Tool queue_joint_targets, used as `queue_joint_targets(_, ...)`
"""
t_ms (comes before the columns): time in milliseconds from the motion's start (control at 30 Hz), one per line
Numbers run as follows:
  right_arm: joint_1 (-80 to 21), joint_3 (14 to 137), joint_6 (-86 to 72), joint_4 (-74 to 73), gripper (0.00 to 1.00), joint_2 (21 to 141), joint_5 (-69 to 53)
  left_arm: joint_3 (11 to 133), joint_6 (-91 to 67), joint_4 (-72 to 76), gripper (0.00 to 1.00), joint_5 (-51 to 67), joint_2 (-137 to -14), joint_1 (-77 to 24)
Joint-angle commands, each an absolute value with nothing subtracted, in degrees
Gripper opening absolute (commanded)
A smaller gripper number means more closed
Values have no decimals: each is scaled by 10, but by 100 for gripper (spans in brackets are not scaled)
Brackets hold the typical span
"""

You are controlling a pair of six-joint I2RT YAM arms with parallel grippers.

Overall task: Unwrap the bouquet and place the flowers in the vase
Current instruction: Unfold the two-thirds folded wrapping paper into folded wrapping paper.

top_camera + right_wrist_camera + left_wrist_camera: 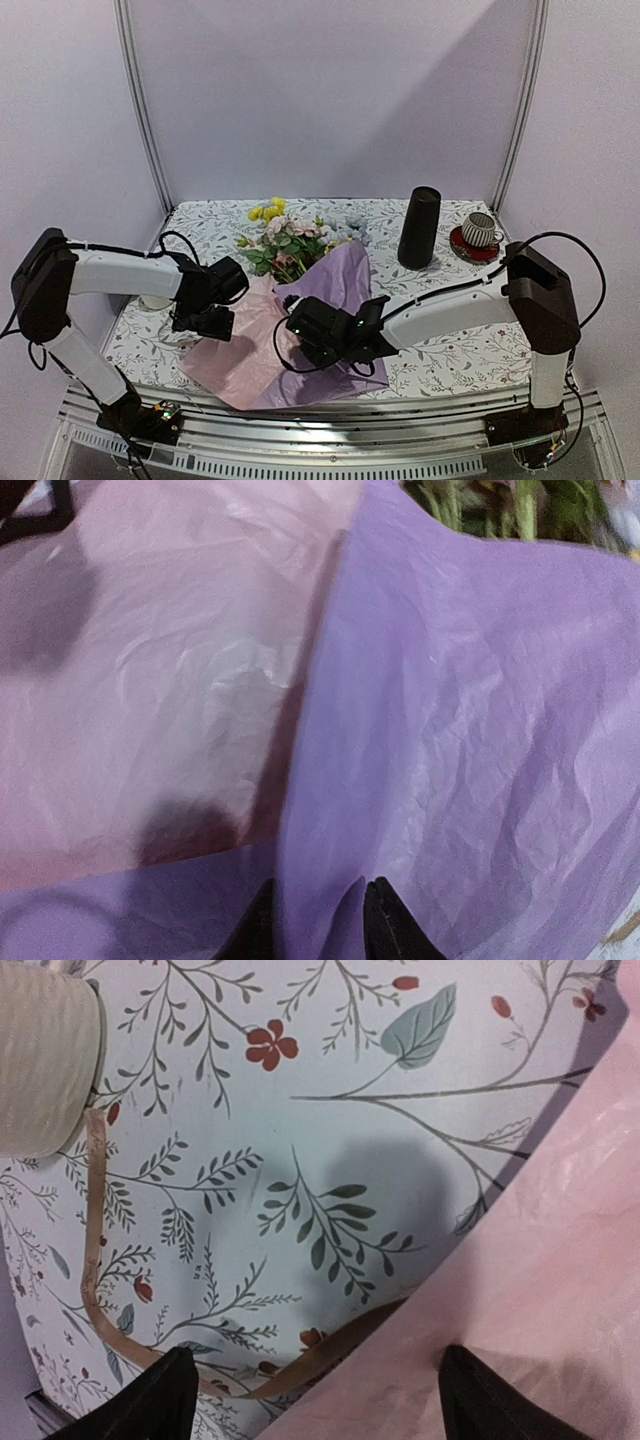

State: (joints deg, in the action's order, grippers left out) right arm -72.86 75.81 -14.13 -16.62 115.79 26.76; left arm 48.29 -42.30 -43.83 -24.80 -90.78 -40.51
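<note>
The bouquet lies in the middle of the table with its wrapping spread open. The flowers [288,240] fan out toward the back from the purple paper [340,280] and the pink paper [235,355]. My right gripper [308,335] is low over the wrap, its fingers pinched on a raised fold of purple paper [470,730]; green stems [500,505] show beyond it. My left gripper [315,1365] hangs open over the pink paper's [560,1260] left edge, where a tan raffia string [95,1260] runs under the sheet. The black vase [419,228] stands upright at the back right.
A ribbed cup on a red saucer [480,235] sits to the right of the vase. A cream ribbed roll [40,1060] lies on the flowered tablecloth [300,1110] just left of my left gripper. The wrap reaches the table's near edge.
</note>
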Motion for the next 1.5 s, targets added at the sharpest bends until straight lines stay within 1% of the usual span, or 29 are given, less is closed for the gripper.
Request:
queue_joint_targets(0, -732, 766, -144, -155, 6, 1146, 284, 501, -430, -459, 86, -263, -869, -410)
queue_joint_targets(33, -732, 761, -144, -147, 4, 1138, 282, 501, -429, -460, 86, -262, -865, -410)
queue_joint_targets(67, -732, 755, -144, -139, 3, 1128, 280, 503, -428, -462, 86, -263, -863, -410)
queue_joint_targets(233, -731, 718, -142, -95, 3, 1062, 276, 524, -421, -472, 86, -270, -859, -412)
queue_joint_targets(400, -718, 668, -149, -64, 3, 970, 254, 550, -412, -470, 86, -260, -832, -421)
queue_joint_targets(567, -677, 593, -167, -17, 3, 884, 206, 566, -401, -455, 87, -242, -799, -427)
queue_joint_targets(667, -652, 550, -183, 2, 3, 840, 189, 562, -385, -420, 88, -215, -774, -432)
queue_joint_targets(800, -631, 495, -212, 17, 4, 783, 200, 553, -368, -373, 88, -174, -743, -440)
queue_joint_targets(967, -613, 420, -263, 25, 8, 715, 226, 548, -344, -331, 88, -138, -736, -447)
queue_joint_targets(1100, -593, 379, -306, 13, 9, 684, 240, 552, -337, -309, 88, -121, -748, -455)
queue_joint_targets(1267, -544, 335, -365, -12, 10, 668, 247, 562, -323, -280, 88, -106, -757, -477)
queue_joint_targets(1367, -533, 312, -399, -32, 16, 656, 278, 561, -321, -261, 88, -93, -757, -482)
queue_joint_targets(1400, -531, 304, -402, -33, 20, 652, 283, 560, -321, -256, 88, -89, -757, -484)
queue_joint_targets(1433, -531, 297, -411, -41, 32, 648, 292, 558, -322, -250, 87, -85, -756, -485)
queue_joint_targets(1467, -530, 289, -420, -47, 38, 644, 300, 556, -322, -245, 87, -82, -757, -485)
